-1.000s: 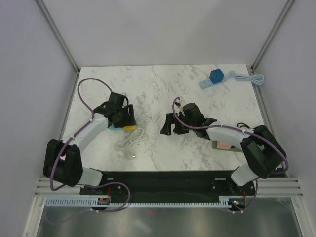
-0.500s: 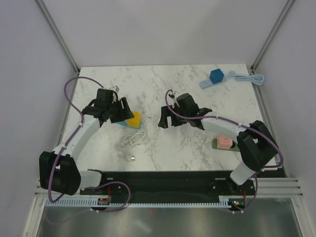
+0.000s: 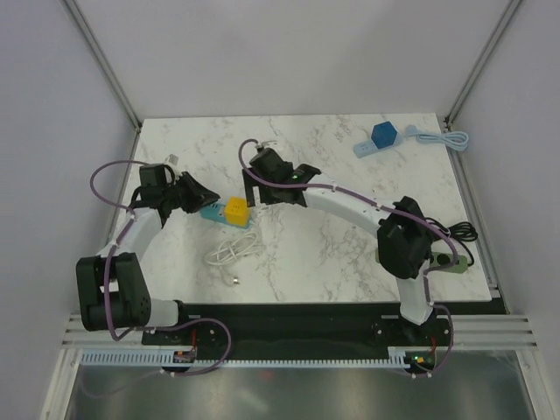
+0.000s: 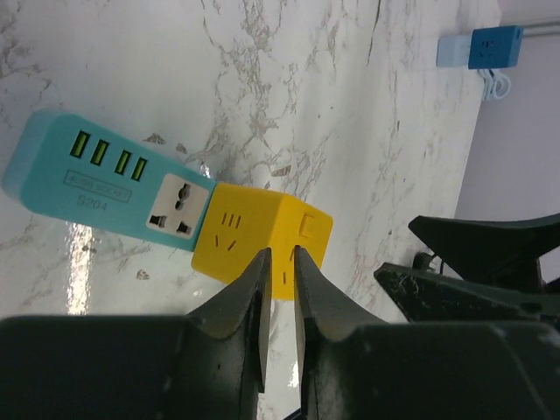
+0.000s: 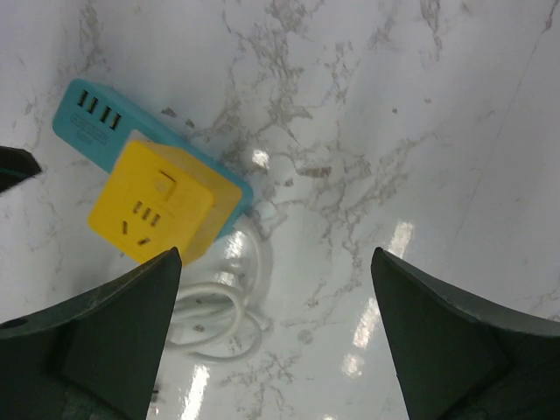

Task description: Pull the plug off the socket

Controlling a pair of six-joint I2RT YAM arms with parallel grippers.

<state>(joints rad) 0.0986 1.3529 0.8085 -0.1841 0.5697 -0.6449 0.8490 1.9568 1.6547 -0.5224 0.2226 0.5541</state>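
The yellow cube plug (image 3: pixel 234 211) is sitting pushed into the teal socket strip (image 4: pixel 105 179), at the end away from its row of small ports, and both are lying flat left of centre on the marble table (image 3: pixel 350 254). The right gripper (image 5: pixel 276 254) is hanging above the plug with its fingers spread wide and holding nothing, apparently lining up to straddle the cube. The left gripper (image 4: pixel 280 254) is waiting at the strip's other side, its fingers drawn almost together with only a slit between them and nothing in it. It is probably placed there to pin the strip down while the plug is drawn out; it is not touching anything yet. A coiled white cable (image 3: pixel 232 248) is lying just beside the strip on the near side, close enough to snag a descending finger. A blue cube on a pale strip (image 3: pixel 382 135) is resting well apart at the far right corner.
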